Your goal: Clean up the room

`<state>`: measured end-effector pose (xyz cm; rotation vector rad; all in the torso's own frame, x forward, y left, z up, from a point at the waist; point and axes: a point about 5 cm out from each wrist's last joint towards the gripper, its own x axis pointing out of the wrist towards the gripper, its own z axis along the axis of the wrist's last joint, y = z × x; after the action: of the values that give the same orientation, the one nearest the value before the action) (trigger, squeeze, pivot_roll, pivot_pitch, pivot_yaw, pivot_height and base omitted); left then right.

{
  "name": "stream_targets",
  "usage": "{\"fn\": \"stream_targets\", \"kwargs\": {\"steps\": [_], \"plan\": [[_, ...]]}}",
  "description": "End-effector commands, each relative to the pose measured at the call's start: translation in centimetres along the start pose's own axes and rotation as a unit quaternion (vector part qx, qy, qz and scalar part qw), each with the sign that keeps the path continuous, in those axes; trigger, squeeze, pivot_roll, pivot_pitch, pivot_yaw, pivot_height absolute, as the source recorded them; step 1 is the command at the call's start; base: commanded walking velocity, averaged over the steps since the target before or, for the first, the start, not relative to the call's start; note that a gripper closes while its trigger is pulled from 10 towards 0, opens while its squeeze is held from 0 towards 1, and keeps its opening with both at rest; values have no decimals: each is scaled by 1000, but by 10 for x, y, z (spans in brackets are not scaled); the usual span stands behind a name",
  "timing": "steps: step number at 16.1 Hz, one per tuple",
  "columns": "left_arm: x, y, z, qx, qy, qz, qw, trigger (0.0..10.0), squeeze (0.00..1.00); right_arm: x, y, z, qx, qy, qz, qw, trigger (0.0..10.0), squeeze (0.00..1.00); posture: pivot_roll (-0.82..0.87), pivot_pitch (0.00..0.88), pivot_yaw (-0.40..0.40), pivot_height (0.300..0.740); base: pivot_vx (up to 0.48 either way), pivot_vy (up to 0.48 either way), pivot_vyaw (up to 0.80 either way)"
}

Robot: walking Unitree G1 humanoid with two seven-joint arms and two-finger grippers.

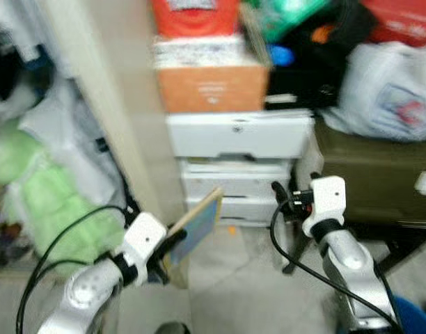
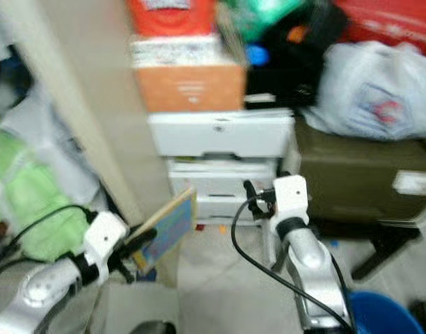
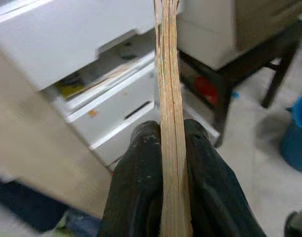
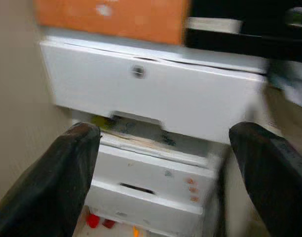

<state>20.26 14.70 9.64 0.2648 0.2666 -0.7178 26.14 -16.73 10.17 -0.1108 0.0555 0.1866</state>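
Observation:
My left gripper (image 1: 172, 245) is shut on a thin flat board with a blue face and pale wooden edge (image 1: 196, 225), held tilted low in front of a white drawer unit (image 1: 238, 136). In the left wrist view both black fingers (image 3: 136, 182) clamp the board's edge (image 3: 168, 98). My right gripper (image 1: 281, 197) is raised near the drawer unit's right side, open with nothing between its fingers (image 4: 57, 182). The top drawer (image 4: 156, 96) stands slightly pulled out, with papers visible under it.
An orange box (image 1: 211, 85) and a red box sit on the drawer unit. Bags (image 1: 387, 90) lie on a dark olive cabinet (image 1: 380, 181) to the right. Green and white bundles (image 1: 53, 202) crowd the left beside a beige wall edge. A blue bin (image 2: 376, 316) stands low right.

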Motion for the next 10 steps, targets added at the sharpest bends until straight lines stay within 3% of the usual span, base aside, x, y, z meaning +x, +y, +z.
{"fn": "stream_targets", "kwargs": {"steps": [1, 6, 10], "plan": [[-2, 5, 4, 6, -4, 6, 1000, 10000, 0, 2, 5, 4, 0, -7, 8, 1000, 10000, 0, -33, 19, 10, 740, 0, 0, 788], [1, 8, 8, 7, -26, 37, 999, 10000, 0, 6, 4, 6, 3, -7, 8, 1000, 10000, 0, -32, 21, 6, 740, 0, 0, 744], [5, 5, 13, -5, -41, 31, 999, 10000, 0, 7, 6, 6, 7, -7, 10, 1000, 10000, 0, -35, 23, 3, 740, 0, 0, 105]]}}
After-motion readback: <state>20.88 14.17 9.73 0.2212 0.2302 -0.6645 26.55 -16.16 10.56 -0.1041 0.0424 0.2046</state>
